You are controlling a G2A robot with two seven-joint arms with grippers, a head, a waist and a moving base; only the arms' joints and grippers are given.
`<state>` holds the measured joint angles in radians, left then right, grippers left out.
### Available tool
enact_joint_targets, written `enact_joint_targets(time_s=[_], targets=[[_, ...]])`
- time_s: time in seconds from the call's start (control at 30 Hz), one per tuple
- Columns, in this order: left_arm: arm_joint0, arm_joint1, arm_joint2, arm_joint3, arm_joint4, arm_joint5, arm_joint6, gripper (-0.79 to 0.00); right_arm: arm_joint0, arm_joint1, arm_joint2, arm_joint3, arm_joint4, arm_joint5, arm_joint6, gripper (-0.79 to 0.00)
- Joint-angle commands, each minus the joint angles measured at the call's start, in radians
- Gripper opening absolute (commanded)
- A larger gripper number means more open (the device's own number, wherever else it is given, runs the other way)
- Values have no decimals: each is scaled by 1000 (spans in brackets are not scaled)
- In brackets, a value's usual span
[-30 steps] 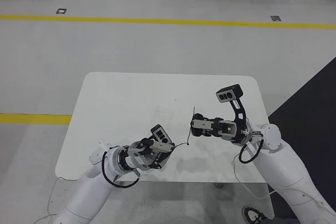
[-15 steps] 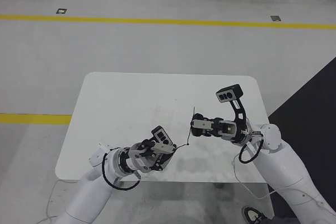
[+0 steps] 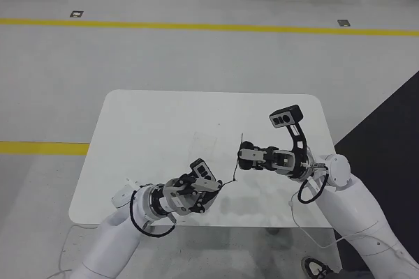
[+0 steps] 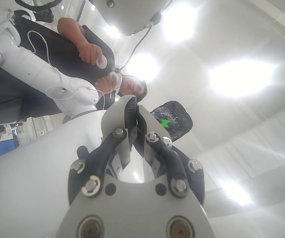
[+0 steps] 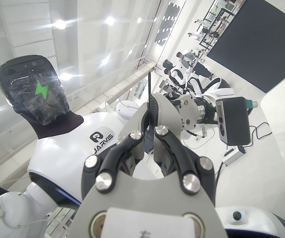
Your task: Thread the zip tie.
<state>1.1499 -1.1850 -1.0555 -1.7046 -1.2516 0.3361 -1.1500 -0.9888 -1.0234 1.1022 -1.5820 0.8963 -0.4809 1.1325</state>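
Note:
A thin black zip tie [image 3: 237, 166] hangs above the white table [image 3: 167, 125], near its middle. My right gripper [image 3: 243, 155] is shut on the tie's upper part, and the tip sticks up past the fingers. In the right wrist view the black strip of the zip tie [image 5: 149, 85] rises from between the closed fingers of the right gripper [image 5: 150, 102]. The tie's lower end is its head, close to my left gripper [image 3: 216, 185], which sits low and to the left of the right one. The left gripper [image 4: 135, 100] has its fingers pressed together, apparently pinching a second zip tie, whose tip reaches that head.
The table's front edge [image 3: 195, 224] lies just under the left arm. A black panel [image 3: 398, 139] stands past the table's right side. The table's far half is bare white surface.
My left arm has crept slightly to the right, toward the tie's lower end. The right arm and the tie's upper part have held still.

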Motion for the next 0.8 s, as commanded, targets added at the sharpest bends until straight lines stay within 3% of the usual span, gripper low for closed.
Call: enact_joint_targets(time_s=[0.0, 0.27, 0.47, 0.77], targets=[[1, -1, -5, 1, -4, -9, 5, -785, 0, 0, 0, 0, 0, 0, 0, -785], [10, -3, -15, -8, -13, -16, -2, -785, -7, -1, 2, -17, -9, -3, -12, -785], [14, -5, -31, -16, -35, -41, -21, -785, -34, -10, 30, -19, 46, -161, 45, -785], [16, -10, -47, -18, -59, -60, -36, -785, -58, -13, 92, -31, -134, -314, -108, -785]])
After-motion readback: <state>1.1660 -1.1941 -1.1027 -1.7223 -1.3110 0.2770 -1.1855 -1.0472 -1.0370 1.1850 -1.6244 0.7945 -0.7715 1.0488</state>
